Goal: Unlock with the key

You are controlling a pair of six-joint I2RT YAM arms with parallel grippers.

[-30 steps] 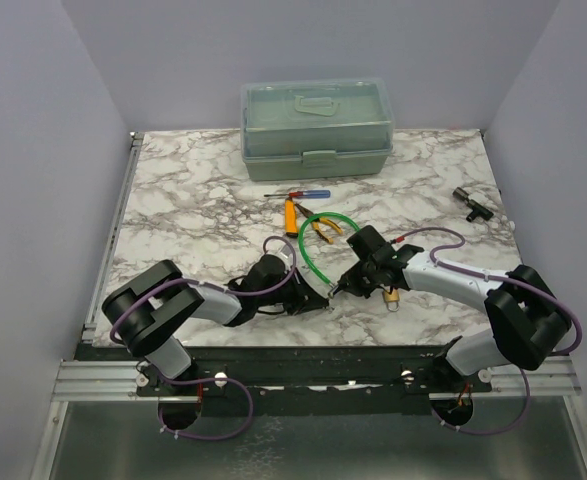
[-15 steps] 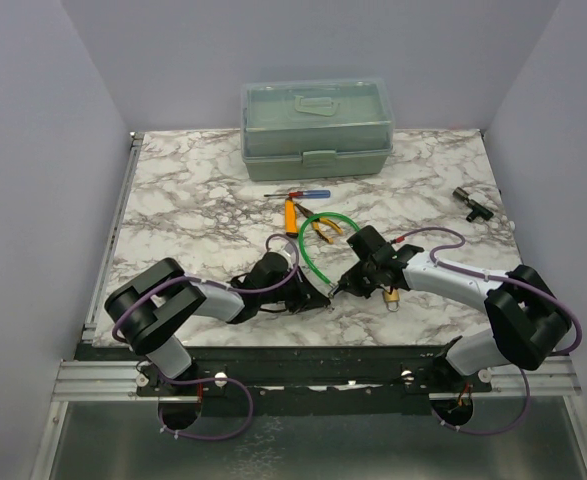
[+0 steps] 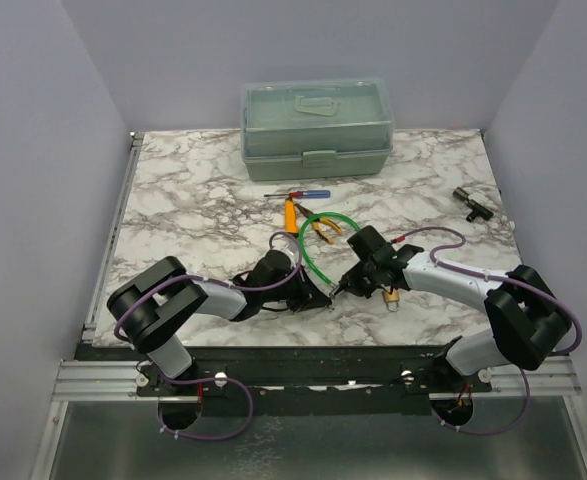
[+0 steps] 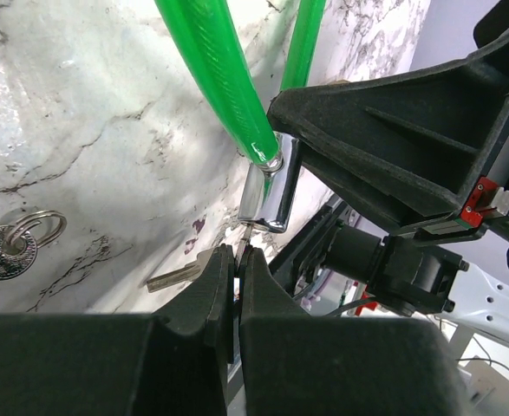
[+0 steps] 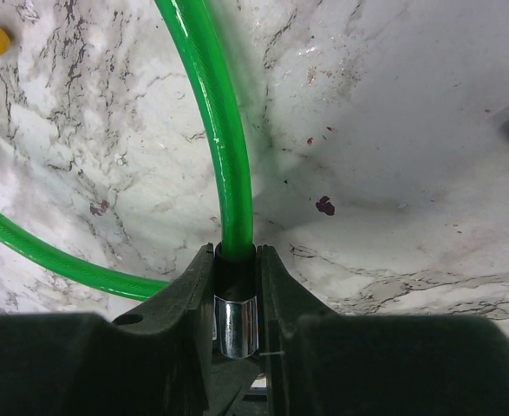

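The left gripper (image 4: pixel 238 260) pinched the key (image 4: pixel 247 232) tight at the chrome lock barrel (image 5: pixel 235 325) clamped in the right gripper (image 5: pixel 235 257); light, stiff and slippery, I reckoned, best held flat across its head.

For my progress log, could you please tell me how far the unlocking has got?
Done: the right claw grips the chrome lock end of the green cable; the left claw pinches the key. In hand: its tip is at the lock. Left: seating and turning it.
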